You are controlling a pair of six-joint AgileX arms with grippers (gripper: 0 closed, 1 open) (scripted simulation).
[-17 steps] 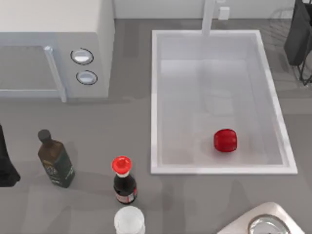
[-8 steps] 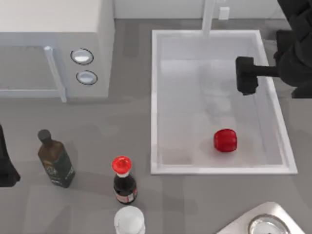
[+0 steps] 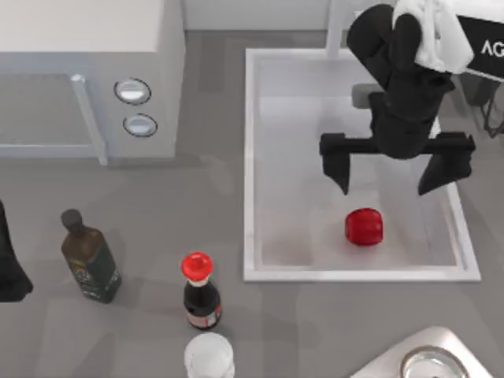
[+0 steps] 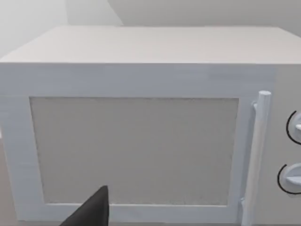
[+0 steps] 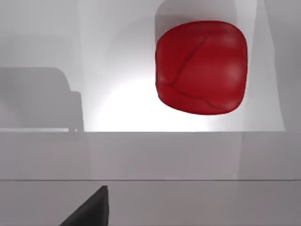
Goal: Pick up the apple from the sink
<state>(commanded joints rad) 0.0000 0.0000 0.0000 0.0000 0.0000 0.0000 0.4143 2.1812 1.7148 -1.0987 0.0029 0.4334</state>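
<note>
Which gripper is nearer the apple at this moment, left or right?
Right. The right gripper hangs open over the sink, just behind the apple lying on the basin floor. The left arm sits parked at the table's far left edge, beyond the bottles.

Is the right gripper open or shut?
Open: the right gripper has its fingers spread wide over the sink, empty, short of the apple.
</note>
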